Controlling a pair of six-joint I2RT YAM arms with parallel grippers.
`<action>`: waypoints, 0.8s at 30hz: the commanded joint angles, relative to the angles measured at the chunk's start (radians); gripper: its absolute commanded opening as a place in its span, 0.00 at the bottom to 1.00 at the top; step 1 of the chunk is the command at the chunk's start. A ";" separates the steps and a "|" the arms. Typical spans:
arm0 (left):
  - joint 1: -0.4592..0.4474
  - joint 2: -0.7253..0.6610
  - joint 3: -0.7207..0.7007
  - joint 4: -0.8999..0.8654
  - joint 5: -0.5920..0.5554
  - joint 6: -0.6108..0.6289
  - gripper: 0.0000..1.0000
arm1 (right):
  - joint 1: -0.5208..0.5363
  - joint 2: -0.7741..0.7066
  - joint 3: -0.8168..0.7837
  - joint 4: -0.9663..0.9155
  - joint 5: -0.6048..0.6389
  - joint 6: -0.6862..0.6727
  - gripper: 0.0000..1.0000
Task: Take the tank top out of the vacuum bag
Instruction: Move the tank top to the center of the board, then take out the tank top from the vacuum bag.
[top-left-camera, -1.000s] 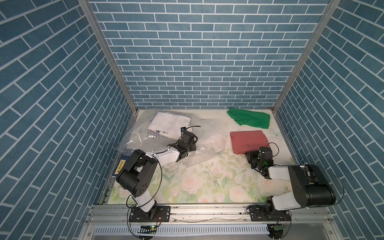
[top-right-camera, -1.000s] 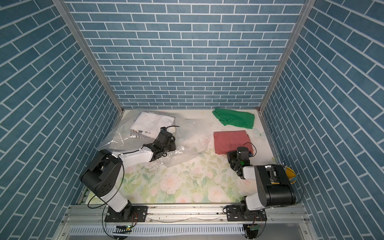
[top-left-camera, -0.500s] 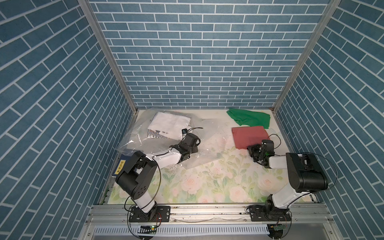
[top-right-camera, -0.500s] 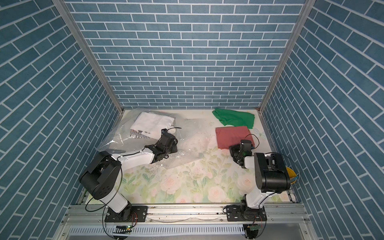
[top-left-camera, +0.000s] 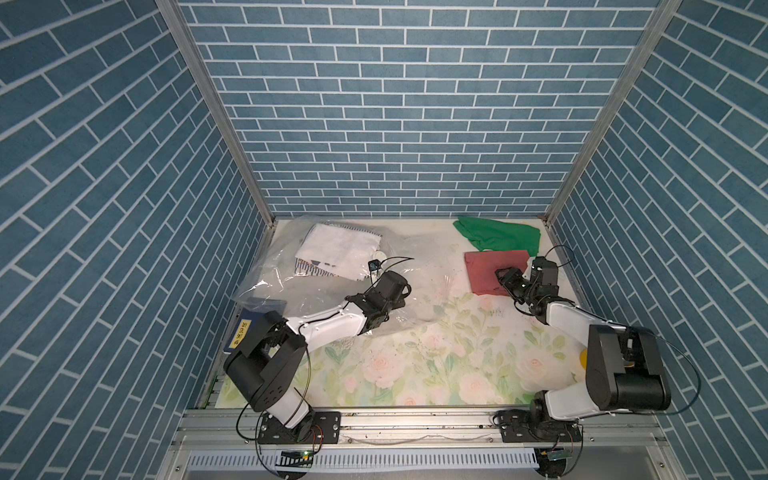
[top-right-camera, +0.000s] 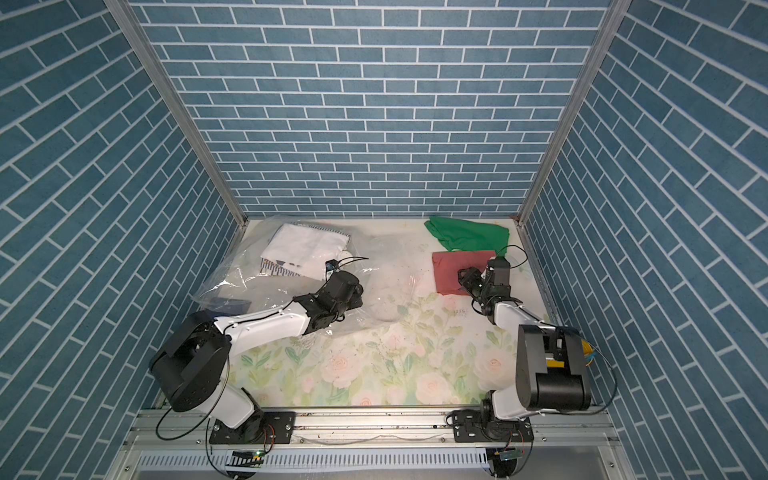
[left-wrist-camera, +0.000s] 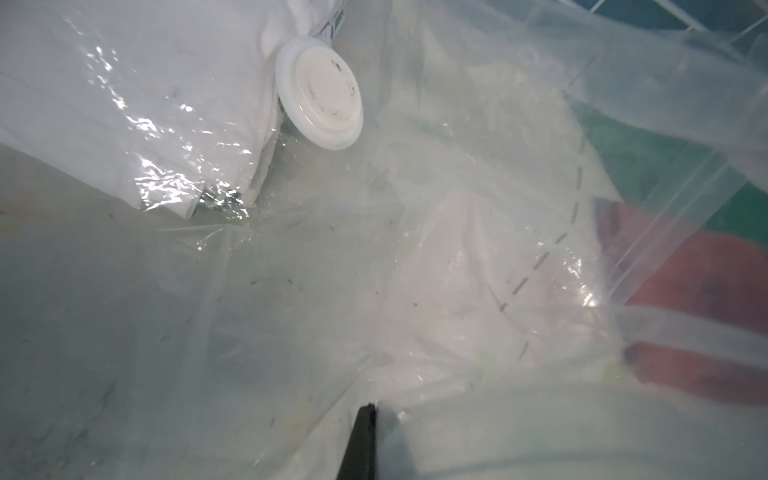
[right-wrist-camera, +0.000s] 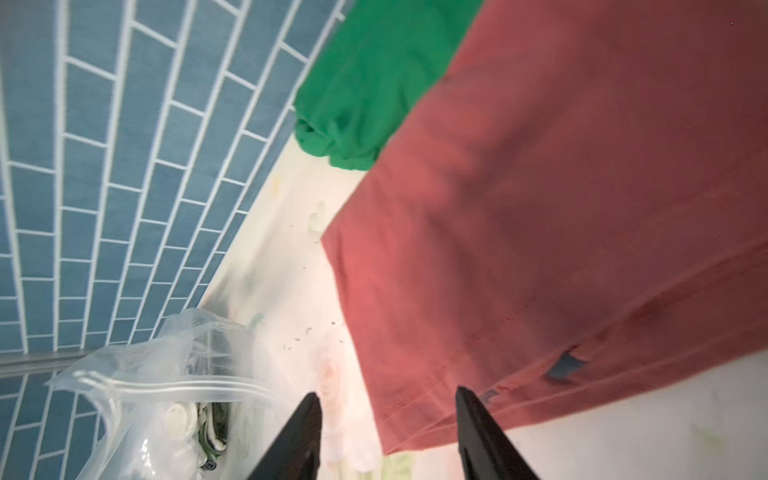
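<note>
The right gripper (right-wrist-camera: 387, 392) has pushed the red garment (top-left-camera: 486, 270) a little farther back and let go. Its jaws now stand apart over the garment's near edge. The garment lies flat outside the bag, touching the green cloth (top-left-camera: 498, 235). The vacuum bag (top-left-camera: 419, 270) sprawls at far left, with a folded white cloth (top-left-camera: 336, 249) inside by its valve (left-wrist-camera: 320, 93). The left gripper (left-wrist-camera: 368, 411) is closed amid the bag's plastic.
</note>
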 joint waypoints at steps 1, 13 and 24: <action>-0.018 -0.012 0.029 -0.036 -0.002 -0.037 0.06 | 0.064 -0.022 -0.017 0.012 -0.060 -0.096 0.60; -0.047 -0.024 0.101 -0.046 0.048 0.000 0.00 | 0.368 0.170 0.127 0.310 -0.182 -0.011 0.63; -0.090 -0.021 0.168 0.051 0.059 -0.019 0.00 | 0.516 0.508 0.334 0.490 -0.293 0.134 0.61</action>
